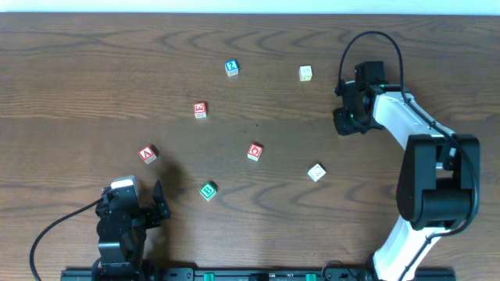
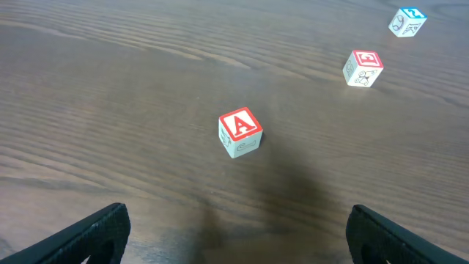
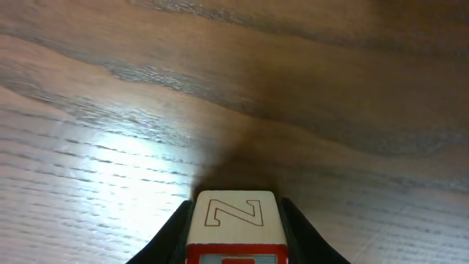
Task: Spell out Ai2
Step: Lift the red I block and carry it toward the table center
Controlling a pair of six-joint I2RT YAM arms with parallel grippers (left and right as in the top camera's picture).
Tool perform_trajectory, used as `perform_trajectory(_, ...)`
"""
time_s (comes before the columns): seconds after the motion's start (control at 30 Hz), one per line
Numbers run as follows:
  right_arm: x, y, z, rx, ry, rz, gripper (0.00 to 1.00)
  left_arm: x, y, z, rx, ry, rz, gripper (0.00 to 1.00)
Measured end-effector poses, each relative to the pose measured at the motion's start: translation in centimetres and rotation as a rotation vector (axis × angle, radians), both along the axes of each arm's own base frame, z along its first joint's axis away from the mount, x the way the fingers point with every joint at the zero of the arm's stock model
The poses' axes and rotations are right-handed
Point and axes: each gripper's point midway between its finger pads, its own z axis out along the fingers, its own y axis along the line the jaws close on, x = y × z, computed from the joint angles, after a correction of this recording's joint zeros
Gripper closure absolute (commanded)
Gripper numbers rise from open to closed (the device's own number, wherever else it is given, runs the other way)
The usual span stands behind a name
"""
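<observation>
**Spotter:** Where is the A from your side?

**Me:** The A block (image 2: 239, 132) stands on the tabletop (image 2: 110, 88) straight ahead of my left hand (image 2: 238, 224), about on the line midway between its two fingers, with bare wood all round it. That hand is spread wide and holds nothing. A cube has no long side to pick. This one sits a little cornerwise to my fingers, so I judge a slight wrist turn is needed before I close on two flat faces.

**Spotter:** Could the right arm take it?

**Me:** No, the left is much nearer. My right hand (image 3: 234, 220) is well apart on the other side and already gripping a held block (image 3: 236, 213). It shows an outlined Z on the side towards the camera and a red edge below. I can't read its red face, but it may be the I.

**Spotter:** And the 2?

**Me:** The 2 block (image 1: 231, 68) is at the far side, beyond a red-faced block (image 1: 200, 110) whose letter I can't make out. The O block (image 1: 255, 152) and B block (image 1: 208, 190) lie in the middle ground, off my line to the A.
</observation>
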Motion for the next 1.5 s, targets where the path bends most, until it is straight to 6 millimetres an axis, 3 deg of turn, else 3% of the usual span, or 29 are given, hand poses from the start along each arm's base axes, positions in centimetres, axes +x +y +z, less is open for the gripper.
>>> perform_trajectory(0.2,4.1,3.7,4.2,0.038,-0.116,-0.023,0.92,0.0,0.0,0.0,0.0,0.0,0.0,0.05)
perform_trajectory(0.27,5.5,5.9,5.9,0.065,-0.168,-0.033,0.99,0.0,0.0,0.0,0.0,0.0,0.0,0.05)
perform_trajectory(0.37,6.5,10.6,7.9,0.123,-0.229,-0.04,0.98,0.0,0.0,0.0,0.0,0.0,0.0,0.05)
perform_trajectory(0.5,5.0,16.9,8.5,0.193,-0.227,-0.045,0.98,0.0,0.0,0.0,0.0,0.0,0.0,0.05)
perform_trajectory(0.7,1.8,22.7,7.6,0.202,-0.193,-0.077,0.98,0.0,0.0,0.0,0.0,0.0,0.0,0.05)
perform_trajectory(0.8,0.8,23.4,5.9,0.174,-0.152,-0.106,0.99,0.0,0.0,0.0,0.0,0.0,0.0,0.05)
perform_trajectory(1.03,0.1,22.8,2.1,0.116,-0.083,-0.179,0.99,0.0,0.0,0.0,0.0,0.0,0.0,0.04)
perform_trajectory(1.5,-0.7,23.4,1.5,0.071,-0.096,-0.181,0.98,0.0,0.0,0.0,0.0,0.0,0.0,0.05)
